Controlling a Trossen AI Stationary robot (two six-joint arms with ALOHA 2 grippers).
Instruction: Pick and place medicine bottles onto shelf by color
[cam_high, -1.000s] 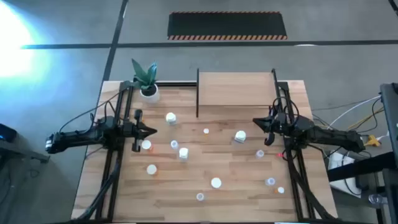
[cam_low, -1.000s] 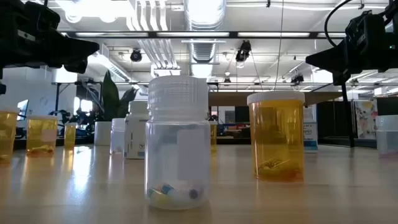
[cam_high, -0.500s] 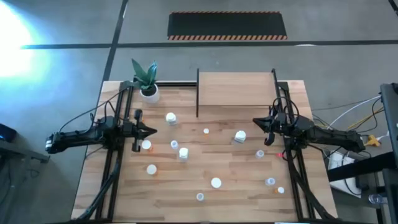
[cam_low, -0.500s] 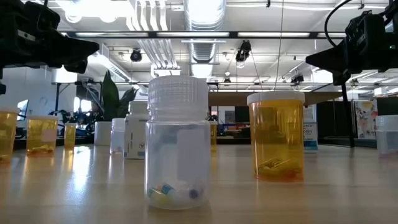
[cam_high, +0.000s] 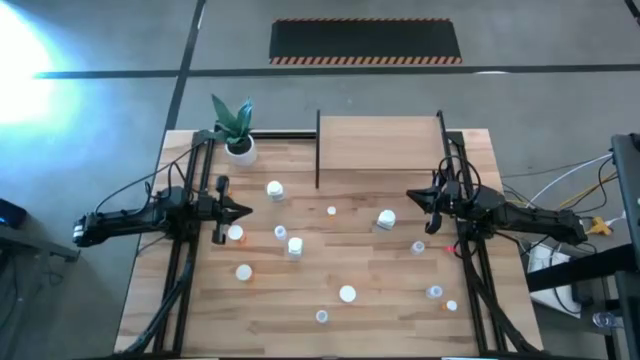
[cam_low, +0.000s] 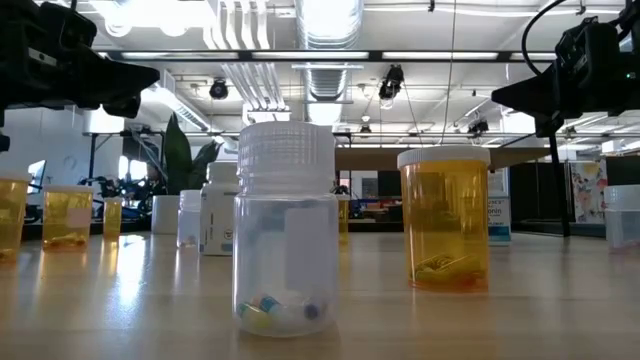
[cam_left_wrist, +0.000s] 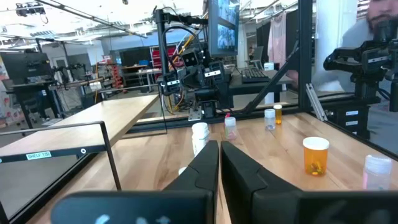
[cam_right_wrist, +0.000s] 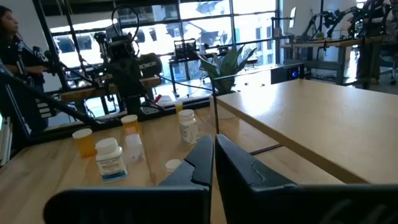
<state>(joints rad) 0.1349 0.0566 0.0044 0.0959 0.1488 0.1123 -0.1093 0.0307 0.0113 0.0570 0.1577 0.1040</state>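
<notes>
You're looking at the shelf (cam_high: 380, 150) sitting bare at twelve o'clock while the medicine bottles (cam_high: 347, 293) are scattered from centre down to six, none picked yet. Your left gripper (cam_high: 243, 211) is hovering at nine, jaws together; your right gripper (cam_high: 411, 197) is hovering at three, jaws together and empty too. Descending shut, you're risking toppling a bottle; the tight cluster near centre is inviting knocks, and mixing colours on the shelf is the smaller worry
</notes>
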